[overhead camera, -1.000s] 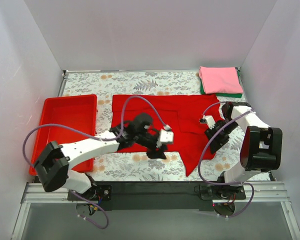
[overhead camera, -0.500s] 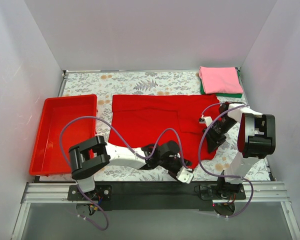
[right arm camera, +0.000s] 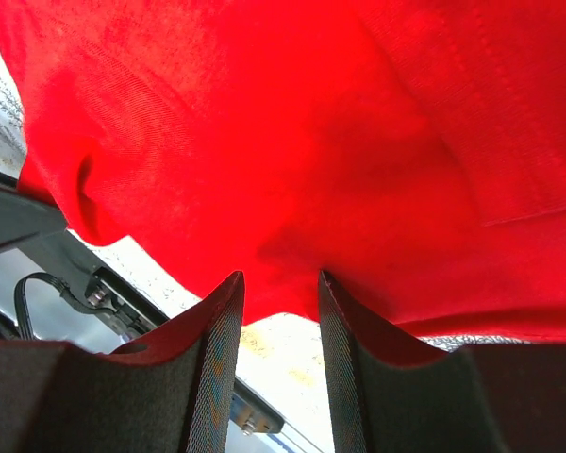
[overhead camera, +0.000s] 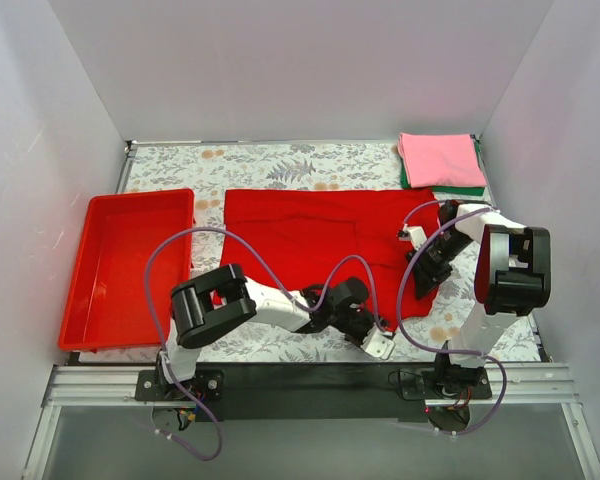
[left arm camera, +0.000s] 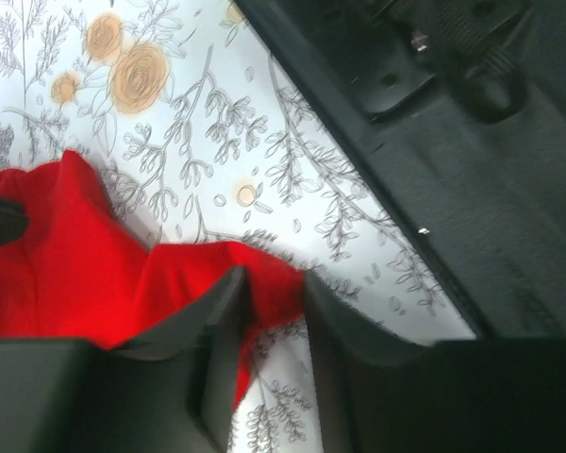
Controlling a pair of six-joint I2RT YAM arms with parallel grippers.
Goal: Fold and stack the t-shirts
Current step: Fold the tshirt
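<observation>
Both left fingers (left arm camera: 224,332) and right fingers (right arm camera: 219,351) are at edges of the red t-shirt (overhead camera: 300,232)

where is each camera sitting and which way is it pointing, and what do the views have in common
Top external: above and behind the bases, looking down at the table and the red t-shirt spread on it; left arm and right arm show.
Left wrist: on the left arm, looking past the left jaws, closing on a shirt corner, at the table's near edge.
Right wrist: on the right arm, looking past the right jaws, close against red cloth.
Shared: all three show the red t-shirt.
</observation>
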